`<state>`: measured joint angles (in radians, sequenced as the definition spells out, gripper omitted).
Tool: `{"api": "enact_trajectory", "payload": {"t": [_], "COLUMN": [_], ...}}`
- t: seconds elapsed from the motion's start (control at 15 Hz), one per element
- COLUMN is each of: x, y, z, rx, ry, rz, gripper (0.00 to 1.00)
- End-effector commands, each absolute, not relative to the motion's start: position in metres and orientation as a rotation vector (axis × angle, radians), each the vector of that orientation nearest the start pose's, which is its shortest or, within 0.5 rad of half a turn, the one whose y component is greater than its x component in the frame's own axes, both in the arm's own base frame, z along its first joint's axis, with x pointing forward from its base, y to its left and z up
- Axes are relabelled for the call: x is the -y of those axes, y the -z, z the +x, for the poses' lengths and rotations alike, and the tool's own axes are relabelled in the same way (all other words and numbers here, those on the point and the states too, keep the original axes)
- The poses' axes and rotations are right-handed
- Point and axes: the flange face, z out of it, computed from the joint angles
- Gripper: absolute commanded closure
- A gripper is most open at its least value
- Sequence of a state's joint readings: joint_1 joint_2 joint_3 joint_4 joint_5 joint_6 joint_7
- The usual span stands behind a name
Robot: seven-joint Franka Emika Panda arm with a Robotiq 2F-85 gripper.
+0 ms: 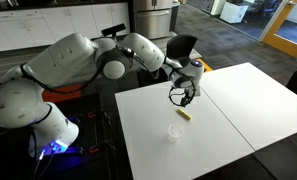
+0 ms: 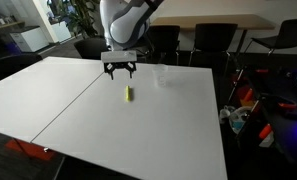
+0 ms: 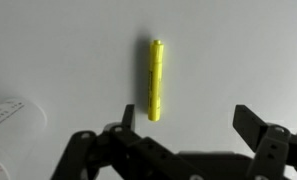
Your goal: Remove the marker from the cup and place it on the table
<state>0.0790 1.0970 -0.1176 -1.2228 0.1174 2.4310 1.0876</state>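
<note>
My tool [image 3: 188, 120] hangs wide open and empty above the yellow marker [image 3: 157, 80]. The marker lies flat on the white tabletop [image 2: 78, 125], apart from the translucent cup [image 3: 8, 130], so I judge the placing done.

Over marker [image 3: 157, 80]: open air; gripper [image 3: 187, 115] hangs apart from it, jaws spread.
Obstacle: cup [image 3: 8, 125], at 8 o'clock from marker in wrist view, apart.
Bench [image 2: 168, 130]: bare white surface on marker's other sides.
</note>
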Motion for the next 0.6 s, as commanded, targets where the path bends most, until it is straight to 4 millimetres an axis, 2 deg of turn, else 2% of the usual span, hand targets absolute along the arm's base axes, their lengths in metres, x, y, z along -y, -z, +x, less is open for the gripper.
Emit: {"api": "enact_trajectory", "payload": {"t": [0.0, 0.13, 0.2, 0.53], "x": [-0.013, -0.021, -0.018, -0.022], "y": [-0.126, -0.127, -0.113, -0.116], "z": [0.738, 0.73, 0.746, 0.738], "rx": [-1.722, -1.714, -1.689, -1.692], "ry": [0.274, 0.322, 0.283, 0.295], "rz": [-2.603, -2.602, -2.609, -2.614], "gripper": [0.0, 0.0, 0.0, 0.0]}}
